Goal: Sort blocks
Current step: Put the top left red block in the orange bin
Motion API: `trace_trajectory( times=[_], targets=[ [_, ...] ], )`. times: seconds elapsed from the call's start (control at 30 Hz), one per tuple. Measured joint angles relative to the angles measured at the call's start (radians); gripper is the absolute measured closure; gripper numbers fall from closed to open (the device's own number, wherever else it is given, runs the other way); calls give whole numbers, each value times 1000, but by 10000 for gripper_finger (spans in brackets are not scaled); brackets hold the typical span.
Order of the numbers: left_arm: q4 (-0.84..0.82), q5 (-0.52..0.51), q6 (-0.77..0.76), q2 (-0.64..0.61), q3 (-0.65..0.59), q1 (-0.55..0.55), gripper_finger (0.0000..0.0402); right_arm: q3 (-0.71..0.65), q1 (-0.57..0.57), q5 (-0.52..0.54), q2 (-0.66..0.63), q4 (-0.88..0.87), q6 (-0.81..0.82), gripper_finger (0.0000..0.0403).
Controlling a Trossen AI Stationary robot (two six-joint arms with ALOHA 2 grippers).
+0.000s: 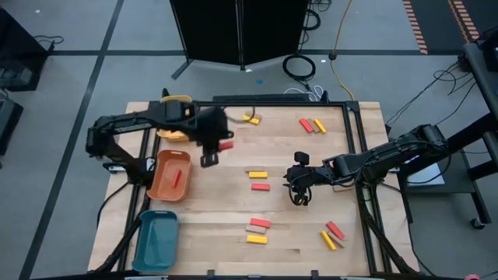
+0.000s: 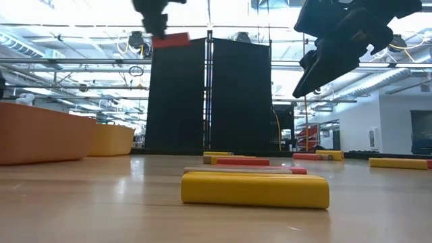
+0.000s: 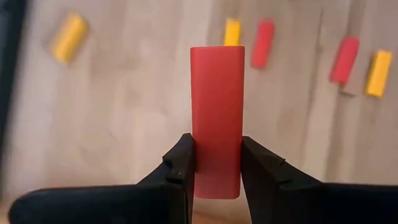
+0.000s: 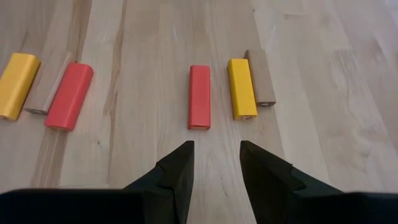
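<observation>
My left gripper (image 1: 215, 146) hangs high over the table's left half, beside the orange tray (image 1: 159, 185), shut on a red block (image 1: 226, 145); the low view shows this block (image 2: 171, 40) well above the table. One red block (image 1: 178, 177) lies in the orange tray. My right gripper (image 1: 299, 194) is open over the table's right middle, touching nothing. Ahead of its fingers, a red block (image 4: 199, 97), a yellow one (image 4: 241, 88) and a tan one (image 4: 261, 77) lie flat on the wood. Other red, yellow and tan blocks lie scattered in small groups. My left gripper (image 3: 217, 149) pinches the red block between its two fingers, one on each long narrow side near one end (image 3: 216, 171). The rest of the block sticks out past the fingertips. It is lifted clear and lies level in the low view.
A yellow tray (image 1: 173, 134) sits partly under the left arm and a teal tray (image 1: 156, 241) at the near left corner. Block groups lie near the far edge (image 1: 250, 118) (image 1: 313, 124), in the middle (image 1: 258, 180) and along the near side (image 1: 258, 231) (image 1: 332, 235).
</observation>
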Motion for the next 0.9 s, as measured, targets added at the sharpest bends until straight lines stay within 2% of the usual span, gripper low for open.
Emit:
trace_trajectory(
  times=[0.13, 0.3, 0.37, 0.47, 0.63, 0.77, 0.9],
  targets=[
    [6, -28, -189, -98, -159, -93, 315, 0, 0, 0, 0, 0, -1, 280],
    [5, -188, -436, -223, -338, -180, 315, 0, -1, 0, 0, 10, -40, 280],
    [1, -218, -543, -264, -400, -190, 315, 0, -3, 0, 0, 17, -52, 280],
    [-44, -209, -708, -311, -488, -219, 315, 0, -10, 0, 0, 44, -59, 280],
    [-128, -146, -1099, -349, -615, -245, 315, 0, -24, 0, 0, 81, -91, 280],
    [-132, -102, -1232, -350, -686, -257, 315, 0, -39, 1, 0, 115, -105, 280],
    [-94, -79, -1250, -341, -721, -257, 315, 0, -51, 1, 0, 119, -132, 280]
  ],
)
